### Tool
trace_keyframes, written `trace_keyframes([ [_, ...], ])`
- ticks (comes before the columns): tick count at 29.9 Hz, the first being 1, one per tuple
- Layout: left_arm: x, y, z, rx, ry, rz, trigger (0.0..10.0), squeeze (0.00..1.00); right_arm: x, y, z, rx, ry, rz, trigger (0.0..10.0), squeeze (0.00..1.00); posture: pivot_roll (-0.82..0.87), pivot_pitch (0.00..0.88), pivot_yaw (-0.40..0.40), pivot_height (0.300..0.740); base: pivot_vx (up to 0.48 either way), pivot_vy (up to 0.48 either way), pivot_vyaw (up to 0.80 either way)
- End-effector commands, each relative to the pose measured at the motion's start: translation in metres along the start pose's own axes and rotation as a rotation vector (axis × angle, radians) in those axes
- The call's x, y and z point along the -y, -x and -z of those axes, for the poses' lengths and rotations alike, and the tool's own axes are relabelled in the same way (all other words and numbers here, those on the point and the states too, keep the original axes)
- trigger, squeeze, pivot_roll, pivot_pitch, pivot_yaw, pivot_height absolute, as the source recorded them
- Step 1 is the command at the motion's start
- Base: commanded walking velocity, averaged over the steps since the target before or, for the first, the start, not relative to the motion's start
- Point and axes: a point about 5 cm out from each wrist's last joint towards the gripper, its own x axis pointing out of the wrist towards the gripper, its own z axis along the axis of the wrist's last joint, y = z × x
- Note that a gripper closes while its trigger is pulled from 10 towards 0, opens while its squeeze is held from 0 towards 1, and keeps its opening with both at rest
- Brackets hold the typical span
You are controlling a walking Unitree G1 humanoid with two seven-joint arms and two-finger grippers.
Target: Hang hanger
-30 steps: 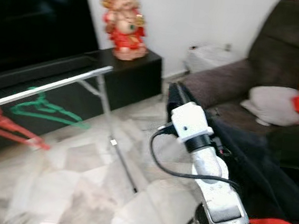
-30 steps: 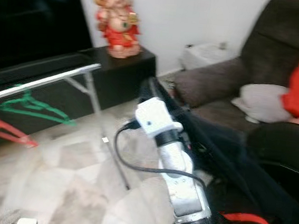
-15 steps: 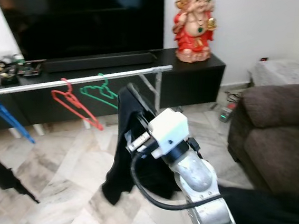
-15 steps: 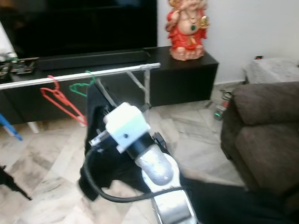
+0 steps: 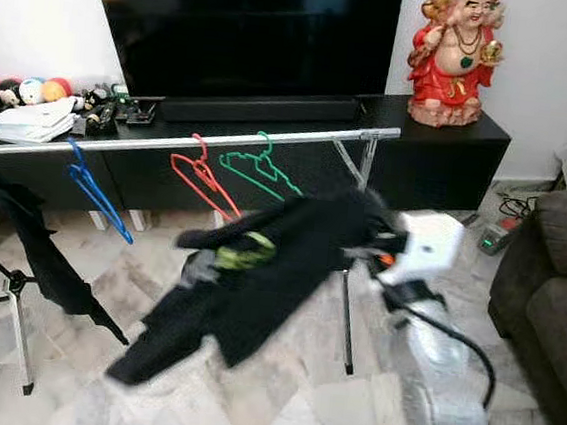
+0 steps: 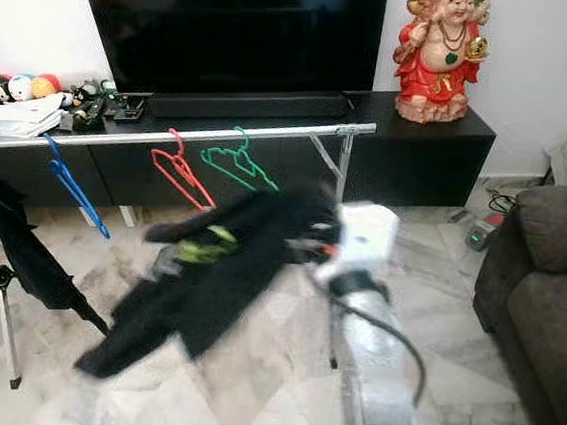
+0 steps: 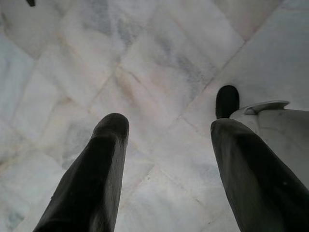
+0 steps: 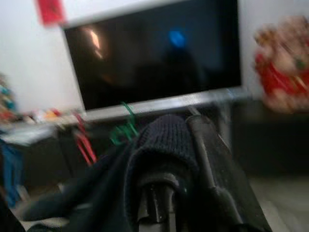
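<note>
A black garment [image 5: 258, 270] hangs blurred in mid-air, just in front of the silver rail [image 5: 170, 143]. My right gripper [image 5: 365, 249] is shut on its upper end. A yellow-green piece [image 5: 244, 252] shows in the cloth; I cannot tell whether it is a hanger. In the right wrist view the black knit cloth [image 8: 164, 140] drapes over the fingers [image 8: 212, 159], with the rail [image 8: 169, 104] beyond. A blue hanger [image 5: 93, 186], a red hanger [image 5: 201, 180] and a green hanger [image 5: 257, 170] hang on the rail. My left gripper [image 7: 166, 130] points open at the marble floor.
Another black garment [image 5: 39, 249] hangs at the rail's left end over a tripod leg [image 5: 16, 332]. A black TV cabinet [image 5: 430, 156] with a red statue [image 5: 455, 53] stands behind the rack. A brown sofa [image 5: 553, 279] is at the right. Toys and papers [image 5: 32, 113] lie on the cabinet.
The camera has swung left, bringing the whole rack into view. The black garment, earlier hanging down from my right gripper, now flares out to the left, close to the rail.
</note>
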Motion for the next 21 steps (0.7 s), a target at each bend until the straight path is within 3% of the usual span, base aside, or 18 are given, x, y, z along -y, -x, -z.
trace_keyframes([
  [1, -0.002, 0.0, 0.002, -0.01, 0.002, -0.011, 10.0, 0.0, 0.001, 0.001, 0.007, -0.035, -0.016, 0.017, 10.0, 0.0, -0.04, 0.064, 0.117, 0.74, 0.0, 0.0, 0.0],
  [2, -0.001, 0.0, 0.002, -0.009, 0.004, -0.01, 10.0, 0.0, 0.007, 0.006, 0.02, -0.082, -0.031, 0.057, 10.0, 0.0, -0.03, 0.063, 0.117, 0.74, 0.0, 0.0, 0.0],
  [12, -0.001, 0.0, 0.002, 0.001, 0.015, -0.013, 10.0, 0.0, 0.016, 0.016, 0.053, -0.198, -0.13, 0.18, 10.0, 0.0, -0.03, 0.062, 0.111, 0.74, 0.0, 0.0, 0.0],
  [21, -0.002, 0.0, -0.002, 0.025, 0.024, -0.012, 10.0, 0.0, 0.02, 0.019, 0.063, -0.236, -0.144, 0.238, 10.0, 0.0, -0.03, 0.058, 0.118, 0.74, 0.0, 0.0, 0.0],
])
